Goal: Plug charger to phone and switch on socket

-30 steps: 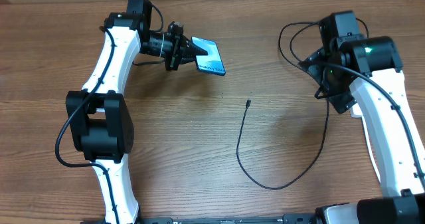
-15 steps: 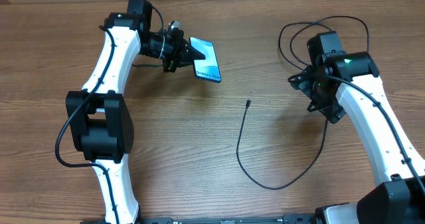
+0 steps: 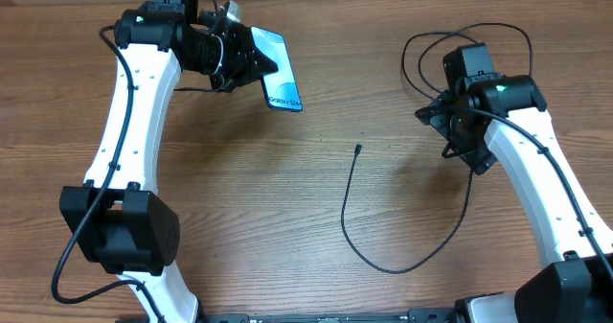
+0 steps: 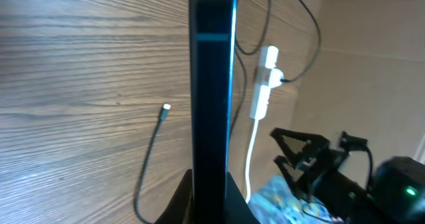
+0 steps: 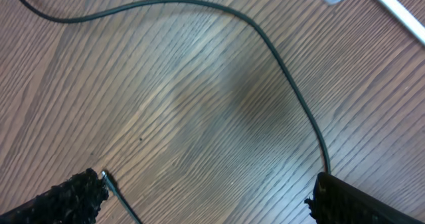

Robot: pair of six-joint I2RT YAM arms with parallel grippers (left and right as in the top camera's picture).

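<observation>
left claw point(image 3: 253, 64) clamps the slick, rigid phone point(image 3: 283, 85) edgewise; right claw point(image 5: 209, 194) wide open, empty, over the limp cable point(image 5: 282, 61), so best grab just behind its tip point(image 5: 104, 177).

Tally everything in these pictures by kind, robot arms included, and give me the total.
phone: 1
charger cable: 1
power strip: 1
robot arms: 2
Total: 5

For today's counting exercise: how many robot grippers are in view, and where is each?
2. The left gripper, at far left, is shut on the phone; the right gripper hangs open over the charger at right.
</observation>
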